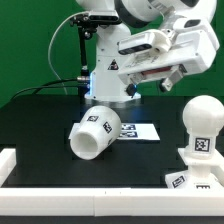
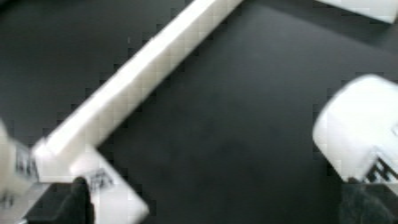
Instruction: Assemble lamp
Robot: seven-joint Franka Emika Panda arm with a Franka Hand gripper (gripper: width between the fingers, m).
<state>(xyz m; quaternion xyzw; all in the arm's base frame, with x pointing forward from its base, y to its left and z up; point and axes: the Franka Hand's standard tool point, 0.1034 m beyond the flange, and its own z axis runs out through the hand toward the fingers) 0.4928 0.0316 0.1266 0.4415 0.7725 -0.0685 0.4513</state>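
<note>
In the exterior view the truncated-cone shade (image 1: 94, 134) lies on its side on the black table, near the middle. The round bulb (image 1: 202, 117) stands upright at the exterior view's right, with the tagged blocky base (image 1: 183, 180) below it at the front edge. My gripper (image 1: 199, 48) is in the air above the bare black table, behind and to the left of the bulb, touching nothing. In the wrist view my gripper (image 2: 214, 216) shows only as dark fingers (image 2: 54, 205) at the picture's corners, wide apart with bare black table between them. A blurred white tagged part (image 2: 365, 130) lies to one side.
The marker board (image 1: 137, 131) lies flat behind the shade. A white rail (image 1: 60, 176) borders the table's front and left, and it also crosses the wrist view (image 2: 143, 72) diagonally. The arm's base (image 1: 105, 75) stands at the back with black cables.
</note>
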